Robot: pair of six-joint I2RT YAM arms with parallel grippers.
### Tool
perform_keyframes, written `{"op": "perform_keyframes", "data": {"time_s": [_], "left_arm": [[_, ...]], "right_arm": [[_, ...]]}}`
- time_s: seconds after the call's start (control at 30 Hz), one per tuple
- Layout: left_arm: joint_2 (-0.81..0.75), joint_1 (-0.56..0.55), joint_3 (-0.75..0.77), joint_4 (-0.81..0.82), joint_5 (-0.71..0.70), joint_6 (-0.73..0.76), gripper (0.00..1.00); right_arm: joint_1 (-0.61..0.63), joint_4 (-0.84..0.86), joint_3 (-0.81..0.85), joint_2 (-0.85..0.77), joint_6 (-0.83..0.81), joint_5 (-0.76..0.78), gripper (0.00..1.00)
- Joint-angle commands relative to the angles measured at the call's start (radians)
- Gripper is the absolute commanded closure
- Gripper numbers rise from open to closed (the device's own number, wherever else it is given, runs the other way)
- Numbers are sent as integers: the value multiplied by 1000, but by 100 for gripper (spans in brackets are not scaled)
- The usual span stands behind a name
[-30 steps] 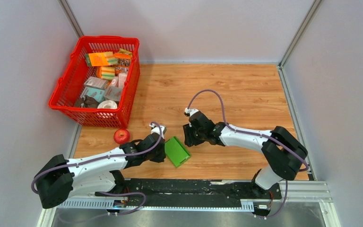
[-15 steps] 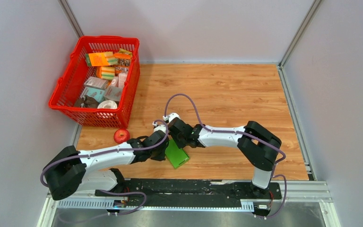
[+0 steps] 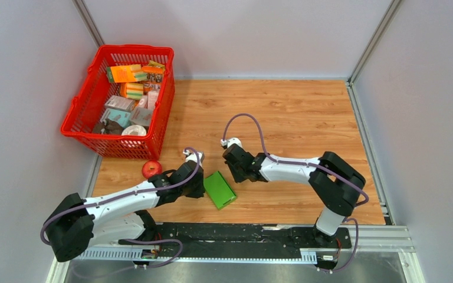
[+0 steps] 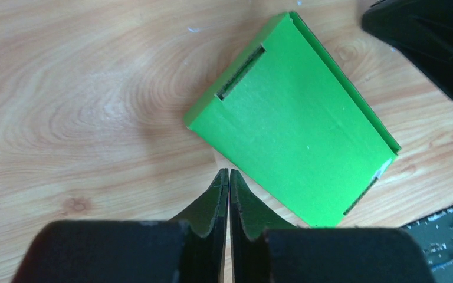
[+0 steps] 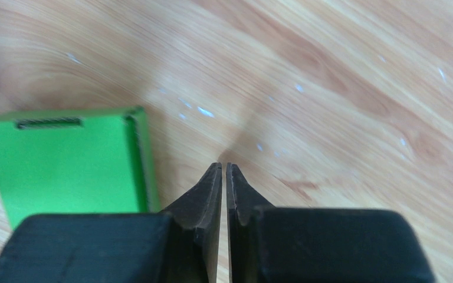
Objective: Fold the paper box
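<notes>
Left claw [image 4: 229, 175] is pinched shut, both fingers pressed together with nothing between them. In the left wrist view its tips sit right at the lower left edge of the paper box [image 4: 295, 118]. Can't tell if they actually touch the card or are just beside it.

Right claw [image 5: 224, 171] is the same, closed on nothing. From its own camera the tips hover over bare wood and the box [image 5: 65, 165] is off to the left of them, close but not between the fingers. You can also spot that claw as a black shape in the upper right corner of the left wrist view.

In the overhead view the box [image 3: 220, 189] is lying flat on the counter [image 3: 307, 112], lower middle of the frame and turned at an angle. The left claw [image 3: 196, 181] is just to its left and the right claw [image 3: 235, 167] is near its upper right corner. It's bright green and looks folded up into a flat little box, with a narrow slot showing near each short end.

Over on the left there's an apple [image 3: 151, 170] on the wood. Above it, in the upper left, is a red basket [image 3: 80, 112] full of small packages.
</notes>
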Motion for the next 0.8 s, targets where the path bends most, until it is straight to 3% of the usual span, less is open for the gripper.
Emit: {"op": "perform_keyframes", "data": {"time_s": [0.0, 0.17, 0.4, 0.6, 0.77], "left_arm": [[-10, -3, -47, 37, 102, -37, 90], [53, -57, -56, 110, 143, -76, 90], [167, -100, -18, 186, 140, -111, 91], [95, -101, -56, 144, 108, -114, 91], [-31, -97, -72, 6, 30, -96, 80]], "right_arm": [[16, -71, -93, -119, 58, 41, 89], [117, -48, -163, -203, 133, 14, 89], [247, -7, -58, -113, 157, 18, 90], [226, -125, -106, -214, 178, 166, 89], [158, -127, -211, -352, 193, 137, 76]]}}
